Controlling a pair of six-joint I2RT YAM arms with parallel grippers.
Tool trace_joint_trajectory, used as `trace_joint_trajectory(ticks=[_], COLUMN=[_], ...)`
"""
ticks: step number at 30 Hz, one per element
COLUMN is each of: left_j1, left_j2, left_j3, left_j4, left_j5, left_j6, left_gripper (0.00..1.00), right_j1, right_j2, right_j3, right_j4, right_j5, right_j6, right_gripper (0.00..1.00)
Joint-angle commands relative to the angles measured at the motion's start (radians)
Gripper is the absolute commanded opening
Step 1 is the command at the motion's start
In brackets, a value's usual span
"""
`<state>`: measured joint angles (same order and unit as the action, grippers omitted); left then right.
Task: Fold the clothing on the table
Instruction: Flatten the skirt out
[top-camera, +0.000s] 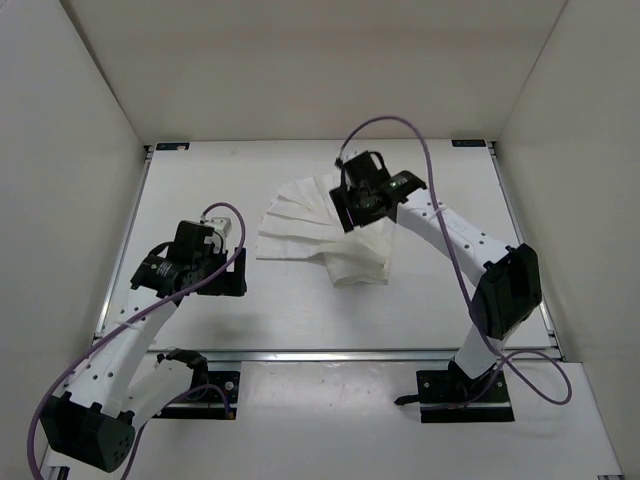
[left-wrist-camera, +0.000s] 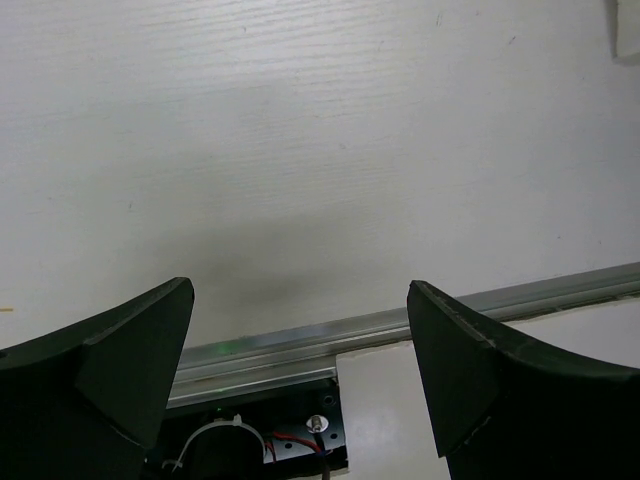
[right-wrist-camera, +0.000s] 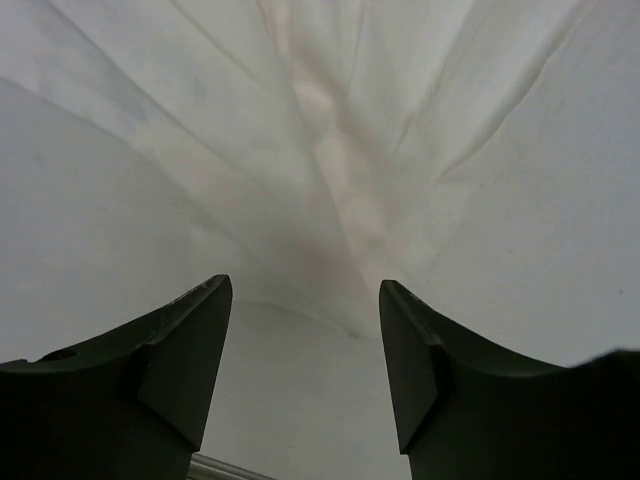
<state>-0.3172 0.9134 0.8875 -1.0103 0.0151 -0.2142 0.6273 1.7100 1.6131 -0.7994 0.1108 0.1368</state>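
Clothing lies rumpled w/ pleats fanned out, mid-table. R gripper sits over its far-right part, jaws wide apart, nothing gripped, fabric just past the tips. L gripper is left of clothing, well apart, jaws fully spread over bare table, holding nothing.

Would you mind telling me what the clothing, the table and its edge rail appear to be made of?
The clothing looks like thin, soft, matte white fabric: it drapes in pleat-like folds. The table seems a rigid white board, matte, faintly grained; material unclear. The rail looks like bare metal, probably aluminium, with a dull sheen.
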Motion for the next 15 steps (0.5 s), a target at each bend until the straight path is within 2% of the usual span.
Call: trace_joint_trajectory(ticks=[1, 3, 8, 15], left_j1=[0.021, 0.004, 0.003, -0.005], left_j2=[-0.01, -0.011, -0.008, 0.015], left_j3=[-0.005, -0.009, -0.012, -0.015], left_j4=[-0.001, 0.004, 0.009, 0.01], left_j5=[0.006, 0.016, 0.023, 0.031], left_j6=[0.001, 0.006, 0.016, 0.016], left_gripper=[0.99, 0.98, 0.99, 0.98], right_j1=[0.048, 0.055, 0.057, 0.045], right_j2=[-0.07, -0.102, -0.161, -0.142], right_j3=[-0.158, -0.286, -0.459, -0.49], right_j4=[-0.015, -0.001, 0.09, 0.187], right_j5=[0.148, 0.176, 0.216, 0.227], right_j6=[-0.054, -0.083, -0.106, -0.128], right_gripper=[0.58, 0.58, 0.56, 0.55])
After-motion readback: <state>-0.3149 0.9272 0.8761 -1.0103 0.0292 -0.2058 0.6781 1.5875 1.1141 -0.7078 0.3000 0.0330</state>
